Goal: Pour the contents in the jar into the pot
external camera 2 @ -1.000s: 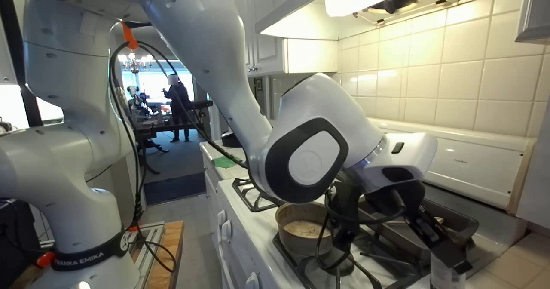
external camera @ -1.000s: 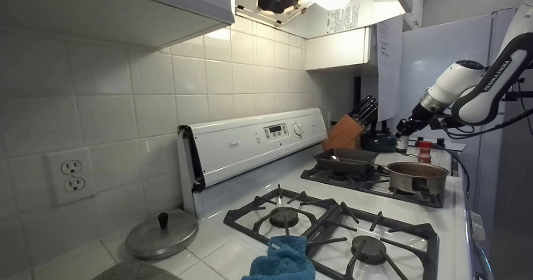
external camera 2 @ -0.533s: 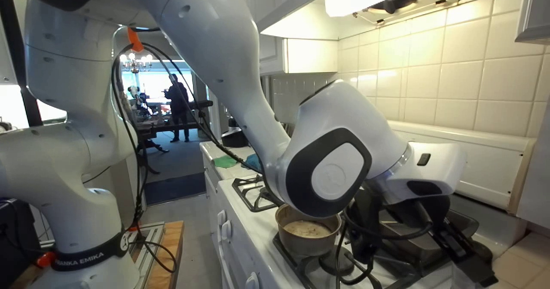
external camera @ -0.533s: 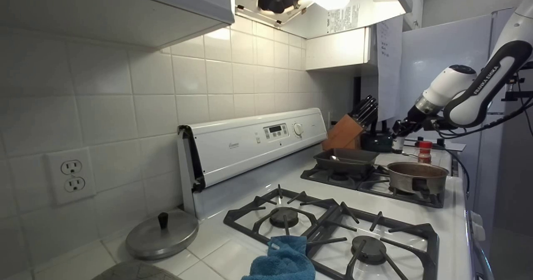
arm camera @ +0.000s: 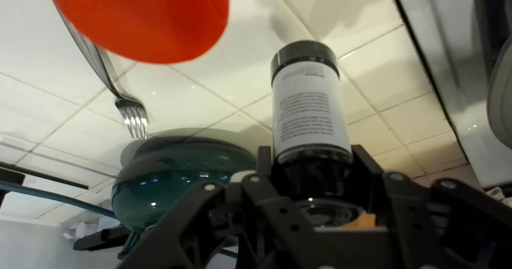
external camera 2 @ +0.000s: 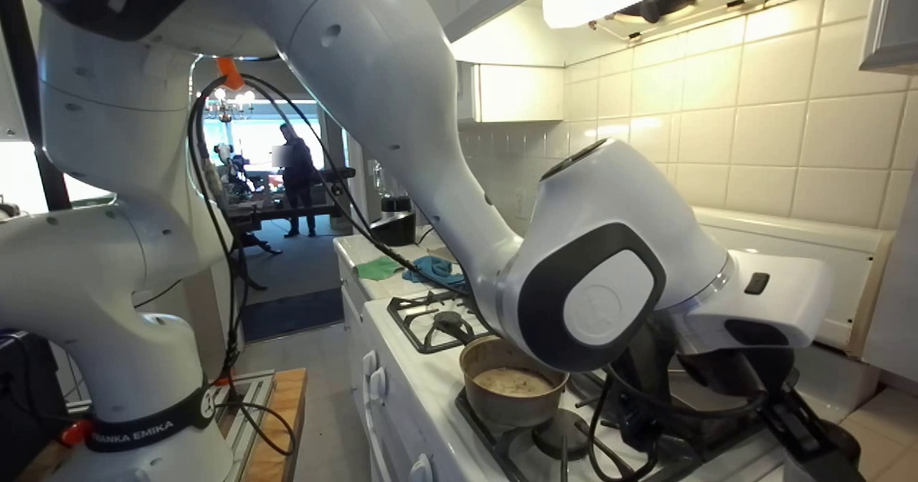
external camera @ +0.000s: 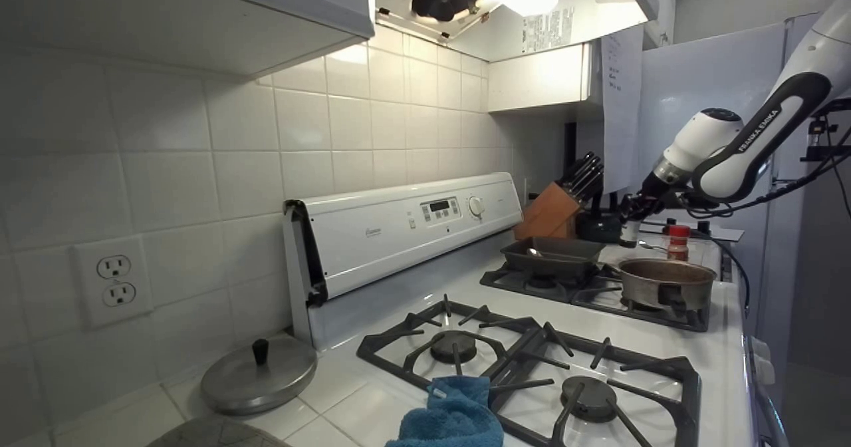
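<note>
A jar [arm camera: 311, 109] with a white printed label and dark ends is gripped between my fingers. My gripper [arm camera: 314, 163] is shut on the jar's near end. In an exterior view the jar [external camera: 629, 234] hangs nearly upright below the gripper [external camera: 637, 209], above the counter beyond the stove. The pot [external camera: 667, 286] is a worn metal saucepan on a stove burner, nearer that camera than the jar. In an exterior view the pot [external camera 2: 510, 403] shows pale contents; there the gripper [external camera 2: 810, 432] is low at the right and the jar is hidden.
A red-capped bottle [external camera: 678, 242] stands on the counter close to the jar; its red cap [arm camera: 140, 19] looms in the wrist view. A teal kettle [arm camera: 182, 185], a fork [arm camera: 133, 115], a knife block [external camera: 548, 211] and a dark baking pan [external camera: 555, 257] are nearby.
The arm has carried the jar away from the red-capped bottle: leftward and slightly down in an exterior view. The gripper and arm have shifted right and down in an exterior view, uncovering more of the pot.
</note>
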Tool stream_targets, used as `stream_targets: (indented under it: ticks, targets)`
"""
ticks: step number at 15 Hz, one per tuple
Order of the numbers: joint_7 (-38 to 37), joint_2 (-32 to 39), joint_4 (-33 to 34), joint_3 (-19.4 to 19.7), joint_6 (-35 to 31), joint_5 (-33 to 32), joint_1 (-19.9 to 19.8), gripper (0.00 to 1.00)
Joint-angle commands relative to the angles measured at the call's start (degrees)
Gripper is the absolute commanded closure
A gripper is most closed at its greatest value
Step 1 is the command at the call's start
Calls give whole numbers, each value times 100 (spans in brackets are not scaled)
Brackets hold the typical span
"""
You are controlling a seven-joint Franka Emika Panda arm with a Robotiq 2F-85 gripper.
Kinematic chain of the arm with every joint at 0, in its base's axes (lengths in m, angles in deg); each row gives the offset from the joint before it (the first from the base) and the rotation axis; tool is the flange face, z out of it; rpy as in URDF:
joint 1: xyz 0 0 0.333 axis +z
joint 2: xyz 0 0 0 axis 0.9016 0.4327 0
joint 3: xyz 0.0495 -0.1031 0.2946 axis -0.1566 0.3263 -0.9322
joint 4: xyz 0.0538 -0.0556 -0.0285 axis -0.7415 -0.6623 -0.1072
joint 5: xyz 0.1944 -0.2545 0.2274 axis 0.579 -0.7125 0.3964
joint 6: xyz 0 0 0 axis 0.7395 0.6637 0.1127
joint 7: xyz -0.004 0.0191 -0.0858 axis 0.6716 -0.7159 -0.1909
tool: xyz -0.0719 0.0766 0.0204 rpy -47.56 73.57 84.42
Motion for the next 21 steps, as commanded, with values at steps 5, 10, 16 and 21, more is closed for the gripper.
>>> stream_targets:
  ticks: [5,10,16,21]
  targets:
    - [1482,380,474,359,398,1939,560,75]
    - [2456,520,650,790,570,3233,1126,75]
    - [2712,625,794,1301,620,3733,1647,75]
    - [2617,724,842,1784,543,3789,2079,75]
